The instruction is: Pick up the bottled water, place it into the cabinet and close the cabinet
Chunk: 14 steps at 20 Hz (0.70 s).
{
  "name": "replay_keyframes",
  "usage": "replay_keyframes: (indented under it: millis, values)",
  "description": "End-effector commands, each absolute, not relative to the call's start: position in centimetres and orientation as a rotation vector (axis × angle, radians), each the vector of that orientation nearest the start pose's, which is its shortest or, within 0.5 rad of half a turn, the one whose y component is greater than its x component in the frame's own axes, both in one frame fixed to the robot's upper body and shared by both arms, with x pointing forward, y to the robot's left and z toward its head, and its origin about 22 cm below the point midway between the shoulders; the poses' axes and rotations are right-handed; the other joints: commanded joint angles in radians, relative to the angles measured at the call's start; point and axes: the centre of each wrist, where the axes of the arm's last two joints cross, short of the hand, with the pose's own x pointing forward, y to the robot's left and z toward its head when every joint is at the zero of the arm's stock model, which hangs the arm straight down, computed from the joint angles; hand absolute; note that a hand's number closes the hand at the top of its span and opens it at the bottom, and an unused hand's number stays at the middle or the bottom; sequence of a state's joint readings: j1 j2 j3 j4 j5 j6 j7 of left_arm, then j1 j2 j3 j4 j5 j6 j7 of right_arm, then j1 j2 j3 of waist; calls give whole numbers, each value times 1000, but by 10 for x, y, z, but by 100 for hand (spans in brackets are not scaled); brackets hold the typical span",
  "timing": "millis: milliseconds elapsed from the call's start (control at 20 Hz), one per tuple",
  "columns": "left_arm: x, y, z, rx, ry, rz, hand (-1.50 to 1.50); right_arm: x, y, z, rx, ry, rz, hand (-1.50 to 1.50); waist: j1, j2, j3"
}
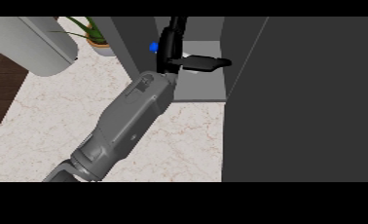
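Note:
My left hand [171, 47] reaches into the open cabinet [201, 91] at the top centre, at the end of a grey forearm rising from the lower left. Its fingers point straight up into the cabinet and its thumb [207, 63] sticks out to the right. The bottled water [153, 47] is mostly hidden behind the hand: only its blue cap shows at the hand's left edge, and a pale bit shows to the right of the fingers. It sits inside the cabinet, above the grey shelf floor. The right hand does not show.
The cabinet's dark door [295, 101] stands open and fills the right side of the view. A potted plant [97, 38] stands at the back left beside a large pale rounded object [39, 43]. Marble counter [86, 96] spreads below.

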<state>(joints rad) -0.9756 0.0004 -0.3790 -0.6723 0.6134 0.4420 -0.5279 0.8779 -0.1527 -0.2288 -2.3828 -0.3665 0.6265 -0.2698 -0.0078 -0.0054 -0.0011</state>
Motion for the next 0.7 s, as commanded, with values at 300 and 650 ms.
replay_keyframes:
  millis: [300,650]
  values:
    - [316,42,41,-340,-1884,39,-150,30,-296,133,185,-1920,238,-150,27,-6,0]
    - [269,77,33,-377,-1864,60,-150,39,-286,136,187,-1907,285,-150,25,-2,0]
